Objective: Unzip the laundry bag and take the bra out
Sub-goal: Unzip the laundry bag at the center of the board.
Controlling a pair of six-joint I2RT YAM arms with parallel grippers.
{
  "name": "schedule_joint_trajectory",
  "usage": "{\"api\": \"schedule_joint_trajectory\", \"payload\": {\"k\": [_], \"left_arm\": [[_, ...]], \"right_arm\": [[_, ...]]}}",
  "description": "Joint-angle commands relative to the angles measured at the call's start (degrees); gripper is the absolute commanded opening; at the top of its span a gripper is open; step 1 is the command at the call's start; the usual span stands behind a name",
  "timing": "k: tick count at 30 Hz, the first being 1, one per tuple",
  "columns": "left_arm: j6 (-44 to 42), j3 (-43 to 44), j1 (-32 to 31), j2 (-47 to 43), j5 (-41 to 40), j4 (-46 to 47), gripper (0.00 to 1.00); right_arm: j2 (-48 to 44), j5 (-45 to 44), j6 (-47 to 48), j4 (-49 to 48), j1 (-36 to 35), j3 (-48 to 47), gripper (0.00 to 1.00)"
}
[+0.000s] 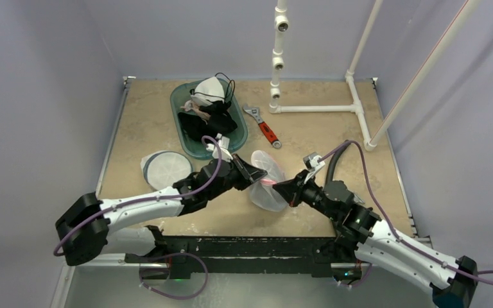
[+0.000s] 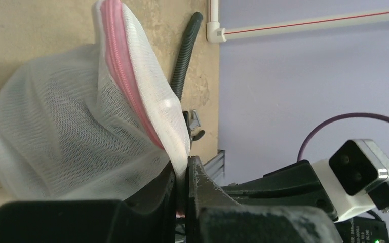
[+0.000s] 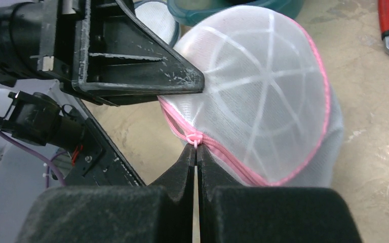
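Right wrist view puts us at the unzipping step: our right fingers (image 3: 182, 174) pinch the pink zipper pull (image 3: 194, 137) at frame centre, our left fingers (image 2: 205, 185) clamp the rim of the mesh laundry bag (image 3: 263, 76), bra not visible, so next we should draw the pull along the zipper (image 3: 324, 86).

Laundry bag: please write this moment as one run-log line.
bag: held from both sides | left jaws: shut on bag edge | right jaws: shut on zip pull | zip: how far open, cannot tell
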State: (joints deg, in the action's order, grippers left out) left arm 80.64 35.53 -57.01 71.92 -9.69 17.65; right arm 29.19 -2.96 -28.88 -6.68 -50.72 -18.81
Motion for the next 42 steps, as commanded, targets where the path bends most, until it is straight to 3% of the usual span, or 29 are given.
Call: {"api": "schedule_joint_trajectory", "payload": {"k": [1, 8, 15, 31, 37, 38, 39, 41, 42], "left_arm": [[-13.5, 3.5, 1.7, -6.6, -3.5, -15.1, 0.0], [-19.9, 5.7, 3.0, -13.6, -6.7, -26.5, 0.0], [-25.6, 7.3, 3.2, -18.5, -7.8, -29.8, 0.0], [-35.9, 4.4, 3.1, -25.2, 7.5, -26.5, 0.0], [-40.0, 7.3, 3.2, -25.0, 10.9, -26.7, 0.0], [-41.1, 7.8, 3.2, -24.3, 11.1, -27.2, 0.04], [-42.3, 8.6, 3.2, -23.4, 10.7, -28.3, 0.17], [-44.1, 10.2, 3.2, -21.2, 9.9, -30.8, 0.52], [-44.6, 10.9, 3.2, -20.2, 8.3, -32.1, 0.61]], "right_arm": [[2.7, -1.8, 1.7, -5.2, 0.1, -3.3, 0.0], [4.9, -2.9, 0.7, -7.7, 0.1, -4.1, 0.0], [7.0, -1.8, 0.5, -8.2, 0.2, -4.2, 0.0], [14.0, -11.9, -6.0, -11.6, 0.1, 0.3, 0.0], [8.9, -15.3, -6.6, -9.6, 0.1, 0.8, 0.0], [8.0, -14.5, -5.5, -9.1, 0.1, 0.7, 0.0], [7.3, -13.7, -4.6, -8.5, 0.2, 0.4, 0.0], [6.6, -11.3, -3.4, -7.2, 0.1, -0.3, 0.0], [6.5, -10.4, -3.1, -6.3, 0.1, -0.6, 0.0]]}}
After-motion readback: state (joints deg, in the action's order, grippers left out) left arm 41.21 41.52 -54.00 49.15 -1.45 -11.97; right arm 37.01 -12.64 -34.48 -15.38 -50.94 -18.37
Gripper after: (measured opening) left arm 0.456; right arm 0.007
